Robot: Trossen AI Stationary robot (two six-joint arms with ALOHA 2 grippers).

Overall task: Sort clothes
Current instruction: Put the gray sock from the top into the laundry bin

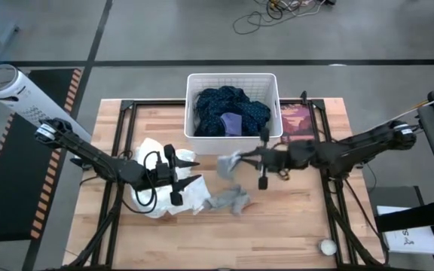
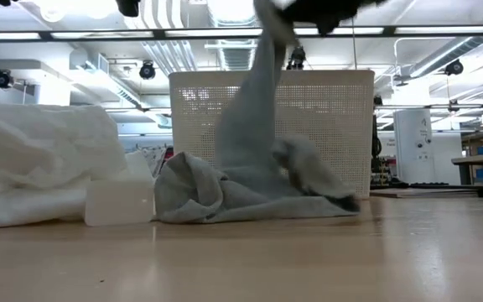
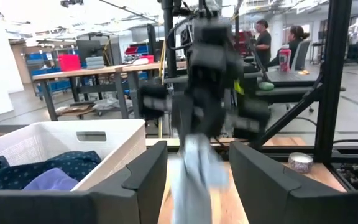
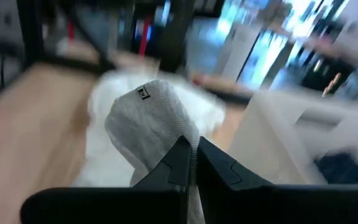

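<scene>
The grey garment [image 1: 230, 197] hangs lifted: its upper end is pinched in the right end effector [image 1: 238, 159] in front of the white basket [image 1: 233, 78], and another grey piece lies bunched on the counter [image 1: 292, 218]. The right wrist view shows the two fingers clenched on a fold of the grey fabric [image 4: 151, 121], with only a narrow bite of cloth between them. The low view shows the garment [image 2: 254, 168] as a stretched column above a slack heap of other grey cloth, so its weight appears to hang from the fingers.

To do this step well, the lift likely needs to go high enough for the hanging cloth to clear the basket's rim before it travels over; dragging it could snag the rim. Moving slowly seems wise, since the thin pinch could slip.

The left end effector [image 1: 188, 172] hovers released above the white pile, its fingers [image 3: 148, 174] spread, facing the right arm. It looks placed to catch the hanging end if a second hold is wanted. The navy dotted garment [image 1: 228, 104] lies inside the basket with a purple piece [image 1: 232, 123] on top.
</scene>
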